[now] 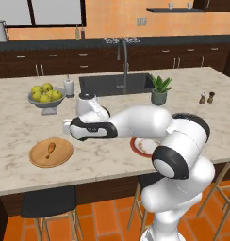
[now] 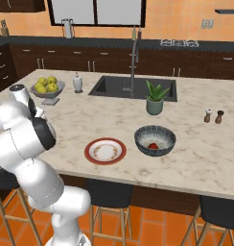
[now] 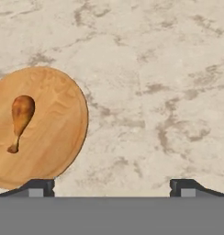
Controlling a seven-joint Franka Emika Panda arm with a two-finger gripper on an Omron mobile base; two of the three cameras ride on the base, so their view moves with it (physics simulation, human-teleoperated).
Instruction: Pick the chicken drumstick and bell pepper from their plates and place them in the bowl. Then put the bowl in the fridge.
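From the left base view, the drumstick [image 1: 50, 149] lies on the wooden plate [image 1: 62, 157] near the front edge of the worktop [image 1: 22, 124]. The arm reaches left, and its hand sits above the worktop, just up and to the right of that plate. A fruit bowl [image 1: 46, 100] stands farther back, out of the way.

From the right base view, the red pepper [image 2: 153, 145] is already in the dark bowl [image 2: 155, 140]. The red-rimmed plate [image 2: 105, 151] beside it is bare. A plant [image 2: 155, 98] stands behind them.

In the hand view, the pincer [image 3: 114, 187] is wide open and holds nothing. The drumstick [image 3: 20, 120] lies off to the left of it, not between the tips. Its fat end points up in this view and its thin bone points down. Nothing blocks the way, so I think the hand must slide left first.
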